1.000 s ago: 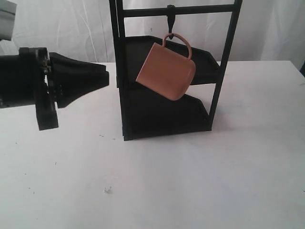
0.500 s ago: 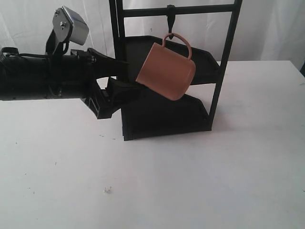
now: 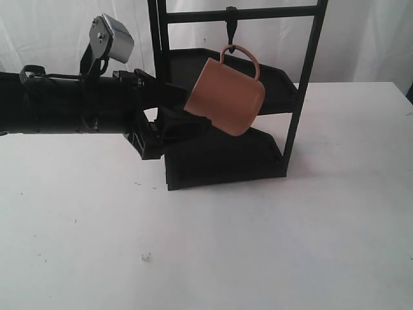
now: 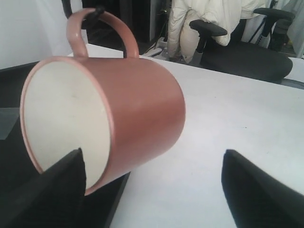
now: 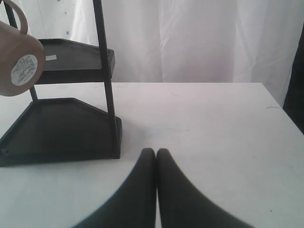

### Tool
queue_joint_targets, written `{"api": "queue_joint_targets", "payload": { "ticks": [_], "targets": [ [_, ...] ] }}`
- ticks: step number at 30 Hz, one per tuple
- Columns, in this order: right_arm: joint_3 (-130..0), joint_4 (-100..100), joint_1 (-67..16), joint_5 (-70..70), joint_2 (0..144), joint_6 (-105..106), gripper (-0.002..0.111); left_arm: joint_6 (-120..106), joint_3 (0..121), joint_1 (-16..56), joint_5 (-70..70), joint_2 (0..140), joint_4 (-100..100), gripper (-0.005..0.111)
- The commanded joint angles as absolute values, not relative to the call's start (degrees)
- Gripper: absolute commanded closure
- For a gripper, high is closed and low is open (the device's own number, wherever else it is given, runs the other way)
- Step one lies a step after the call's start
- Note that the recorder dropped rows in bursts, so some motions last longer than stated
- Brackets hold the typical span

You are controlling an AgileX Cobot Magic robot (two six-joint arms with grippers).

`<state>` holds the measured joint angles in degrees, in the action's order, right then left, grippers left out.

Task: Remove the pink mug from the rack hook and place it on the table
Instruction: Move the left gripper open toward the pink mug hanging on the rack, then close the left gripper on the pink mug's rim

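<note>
The pink mug (image 3: 224, 97) hangs tilted by its loop handle from the black rack hook (image 3: 231, 26), its cream mouth facing left and up. My left gripper (image 3: 186, 111) reaches in from the left, open, with its tips at the mug's rim. In the left wrist view the mug (image 4: 137, 109) fills the left side. One of the fingers (image 4: 52, 190) overlaps the rim's lower edge, the other stands wide apart, and the left gripper (image 4: 154, 190) holds nothing. My right gripper (image 5: 156, 153) is shut and empty over the table (image 5: 204, 118), with the mug (image 5: 19, 61) far off.
The black two-shelf rack (image 3: 303, 84) stands at the back middle of the white table (image 3: 258, 245). A small white crumb (image 3: 146, 257) lies near the front left. Office chairs (image 4: 247, 57) sit beyond the table's far edge.
My left arm has moved right, from well left of the rack up to the mug. The mug still hangs on the hook.
</note>
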<state>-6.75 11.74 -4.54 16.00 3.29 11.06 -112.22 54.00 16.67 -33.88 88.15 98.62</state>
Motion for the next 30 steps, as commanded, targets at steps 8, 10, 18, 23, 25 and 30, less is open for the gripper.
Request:
{"api": "queue_joint_targets", "payload": {
  "ticks": [8, 10, 18, 23, 25, 30],
  "targets": [
    [-6.63, 11.94, -4.67, 15.3, 3.44, 10.21, 0.108, -121.21, 56.74, 16.95, -37.49, 89.66, 99.95, 0.027],
    [-6.63, 11.94, -4.67, 15.3, 3.44, 10.21, 0.108, -121.21, 56.74, 17.08, -38.05, 89.77, 99.95, 0.027],
    [-6.63, 11.94, -4.67, 15.3, 3.44, 10.21, 0.108, -121.21, 56.74, 17.35, -41.9, 91.99, 99.95, 0.028],
    [-6.63, 11.94, -4.67, 15.3, 3.44, 10.21, 0.108, -121.21, 56.74, 17.35, -45.67, 92.31, 99.95, 0.038],
    [-6.63, 11.94, -4.67, 15.3, 3.44, 10.21, 0.108, -121.21, 56.74, 17.87, -46.45, 92.42, 99.95, 0.041],
    [-6.63, 11.94, -4.67, 15.3, 3.44, 10.21, 0.108, -121.21, 56.74, 20.2, -41.49, 92.42, 99.95, 0.041]
  ]
}}
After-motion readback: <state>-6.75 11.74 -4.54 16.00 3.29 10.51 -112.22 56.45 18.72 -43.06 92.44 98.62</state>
